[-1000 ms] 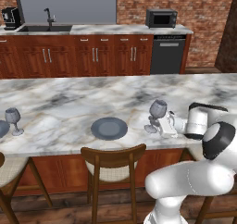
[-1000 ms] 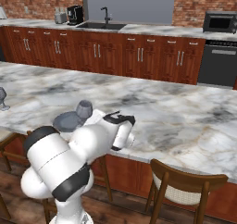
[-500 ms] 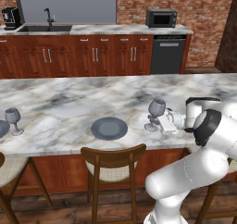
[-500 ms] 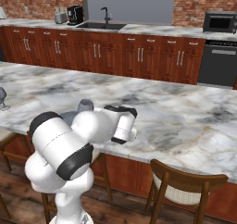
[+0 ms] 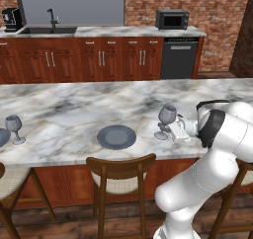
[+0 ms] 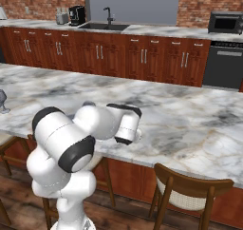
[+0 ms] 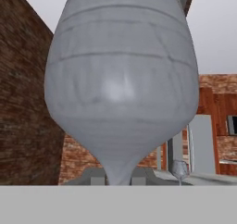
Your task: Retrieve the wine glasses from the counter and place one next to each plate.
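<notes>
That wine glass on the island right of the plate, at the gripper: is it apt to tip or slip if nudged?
Probably tippy: the wine glass carries a rounded bowl on a thin stem over a small foot, so its weight sits high. Likely slippery too, since the stem in the jaws is smooth and narrow. It looks fragile, though thickness is hard to judge.

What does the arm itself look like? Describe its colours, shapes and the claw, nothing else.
The arm is built of thick, rounded glossy white segments with black bands at the joints. It ends in a small white boxy claw. No cables are visible.
</notes>
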### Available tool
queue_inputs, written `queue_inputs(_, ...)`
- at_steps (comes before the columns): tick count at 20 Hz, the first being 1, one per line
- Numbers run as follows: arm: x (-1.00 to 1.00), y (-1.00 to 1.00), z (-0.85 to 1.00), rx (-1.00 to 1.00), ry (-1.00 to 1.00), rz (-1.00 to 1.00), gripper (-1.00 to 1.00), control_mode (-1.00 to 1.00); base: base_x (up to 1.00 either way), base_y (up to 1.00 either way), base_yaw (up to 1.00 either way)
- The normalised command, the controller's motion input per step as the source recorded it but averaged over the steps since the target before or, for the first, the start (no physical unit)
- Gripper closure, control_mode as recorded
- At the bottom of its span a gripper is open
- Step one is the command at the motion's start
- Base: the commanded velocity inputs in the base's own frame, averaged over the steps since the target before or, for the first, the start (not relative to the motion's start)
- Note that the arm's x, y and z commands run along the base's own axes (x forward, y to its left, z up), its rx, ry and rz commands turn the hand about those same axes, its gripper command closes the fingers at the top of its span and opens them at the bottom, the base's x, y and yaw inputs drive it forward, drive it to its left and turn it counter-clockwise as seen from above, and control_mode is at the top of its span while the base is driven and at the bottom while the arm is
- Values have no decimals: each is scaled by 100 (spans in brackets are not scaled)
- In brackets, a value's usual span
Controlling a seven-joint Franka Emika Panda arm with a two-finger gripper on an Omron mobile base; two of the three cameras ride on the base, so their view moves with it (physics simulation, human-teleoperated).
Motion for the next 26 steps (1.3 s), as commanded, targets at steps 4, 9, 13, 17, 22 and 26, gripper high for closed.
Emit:
queue_inputs(4, 9, 7, 0, 0, 0, 0, 100, -100, 0, 0, 0)
queue_inputs(9, 11, 9, -6, 0, 0, 0, 100, -100, 0, 0, 0)
queue_inputs(13, 5, 16, -16, 0, 0, 0, 100, -100, 0, 0, 0)
queue_inputs(17, 6, 4, -19, 0, 0, 0, 100, -100, 0, 0, 0)
queue_inputs(22, 9, 0, -12, 0, 0, 0, 100, -100, 0, 0, 0)
queue_inputs(26, 36, 0, 0, -3, 0, 0, 100, -100, 0, 0, 0)
